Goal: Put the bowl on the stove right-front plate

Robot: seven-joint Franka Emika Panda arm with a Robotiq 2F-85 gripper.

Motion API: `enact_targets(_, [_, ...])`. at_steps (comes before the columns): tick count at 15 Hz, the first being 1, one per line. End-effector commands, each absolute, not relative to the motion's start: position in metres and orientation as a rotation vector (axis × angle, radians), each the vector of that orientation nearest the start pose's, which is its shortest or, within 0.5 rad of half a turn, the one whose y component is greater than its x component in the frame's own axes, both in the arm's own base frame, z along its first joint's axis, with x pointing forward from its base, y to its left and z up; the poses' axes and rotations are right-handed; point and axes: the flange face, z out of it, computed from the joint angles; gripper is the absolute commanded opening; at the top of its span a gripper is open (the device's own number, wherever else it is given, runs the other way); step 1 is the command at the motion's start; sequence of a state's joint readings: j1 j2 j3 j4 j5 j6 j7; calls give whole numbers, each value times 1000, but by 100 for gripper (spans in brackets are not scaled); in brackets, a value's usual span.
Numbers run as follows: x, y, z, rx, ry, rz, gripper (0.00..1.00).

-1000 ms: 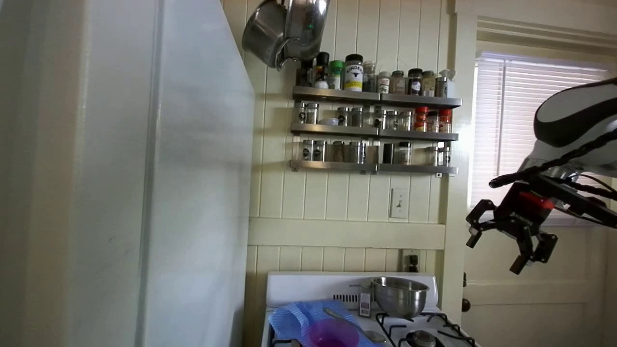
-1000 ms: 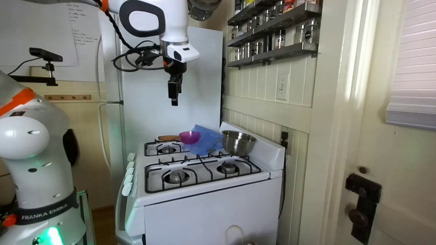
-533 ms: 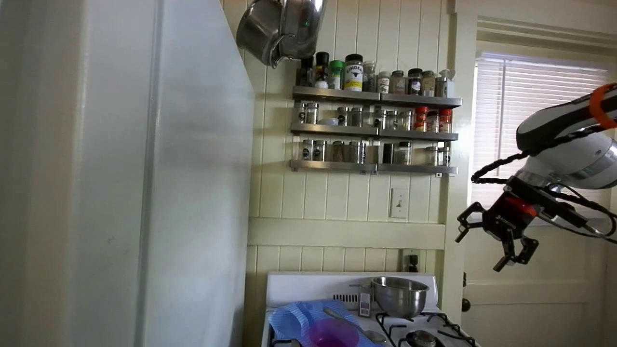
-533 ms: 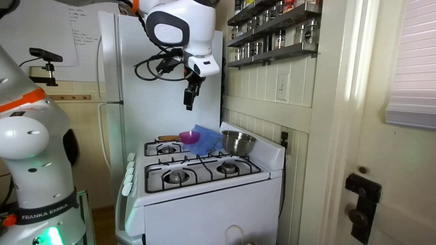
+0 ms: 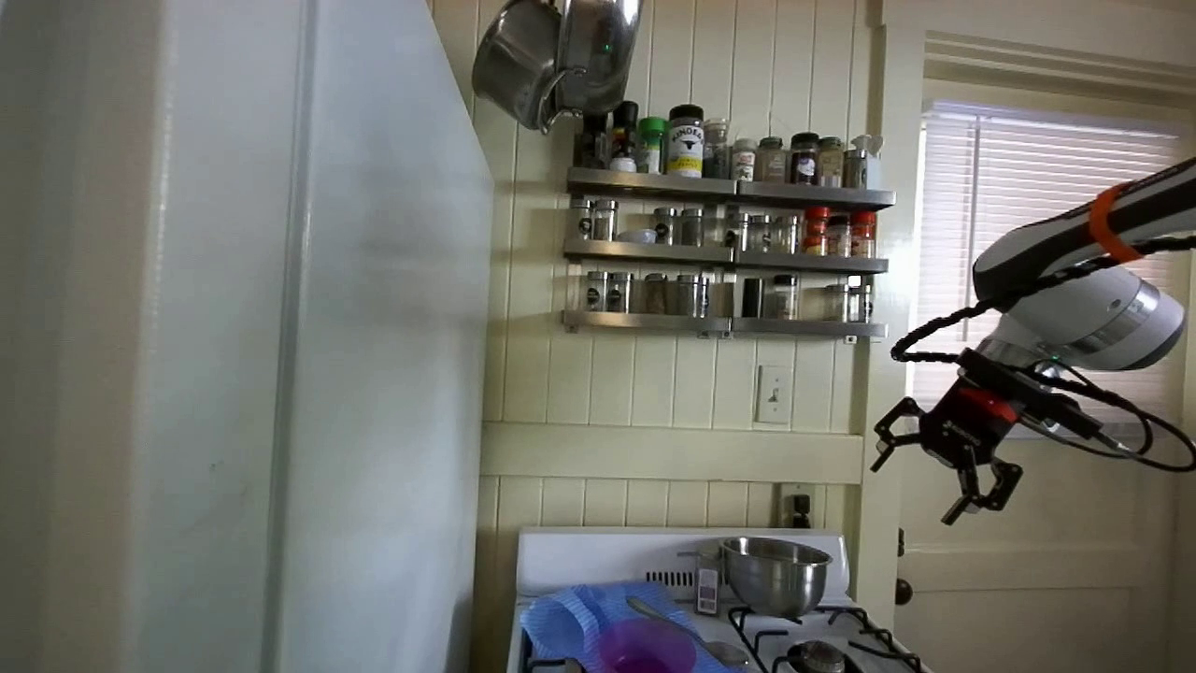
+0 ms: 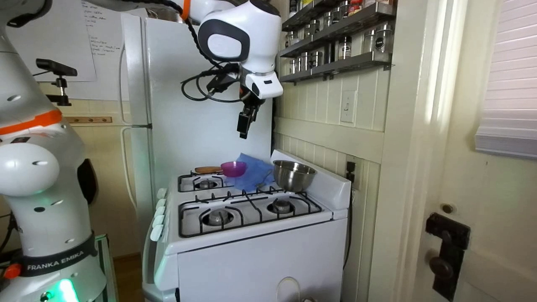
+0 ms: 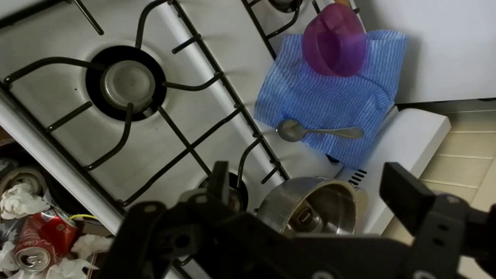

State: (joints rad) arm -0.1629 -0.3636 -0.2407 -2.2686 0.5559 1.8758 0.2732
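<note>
A steel bowl [image 5: 775, 575] stands at the stove's back right, by the back panel; it also shows in an exterior view [image 6: 293, 178] and the wrist view [image 7: 285, 199]. A small purple bowl [image 6: 233, 169] rests on a blue cloth on the stove's far-left side; it also shows in the wrist view [image 7: 334, 42]. The right-front burner [image 6: 218, 217] has nothing on its grate and shows in the wrist view [image 7: 130, 83]. My gripper [image 5: 916, 491] is open and empty, in the air above the stove [image 6: 260, 251]. In the wrist view my gripper's [image 7: 308, 174] fingers stand apart with the steel bowl below.
A spoon [image 7: 321, 131] lies on the blue cloth [image 7: 329, 100]. A wooden handle [image 6: 208, 170] sits beside the purple bowl. Spice shelves [image 5: 729, 252] and hanging pots [image 5: 551, 65] are on the wall side. A fridge [image 6: 209, 96] stands behind the stove.
The arm and open gripper have moved left and slightly down in an exterior view, and right and down in an exterior view, toward the back wall. The hanging pots sway slightly. The bowls have not moved.
</note>
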Motion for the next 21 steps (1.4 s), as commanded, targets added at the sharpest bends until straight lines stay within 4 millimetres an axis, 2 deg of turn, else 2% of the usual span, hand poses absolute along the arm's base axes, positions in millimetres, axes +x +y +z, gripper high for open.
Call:
enact_targets(1, [421,-146,510,-2307,1036,14,100])
enact_targets(6, [421,-147,510,-2307,1037,13,100])
enact_targets(7, [427,-151,509,-2284,1063,24,100])
enact_targets(10, [452,-161,508,-2276,1026,56,100])
enact_targets(14, [501,-177,486,-2303,1066,197,100])
enact_targets(18, [551,-180,457,-2353,1128,269,100])
enact_targets(21, [576,-173,450,-2368,1115,269,100])
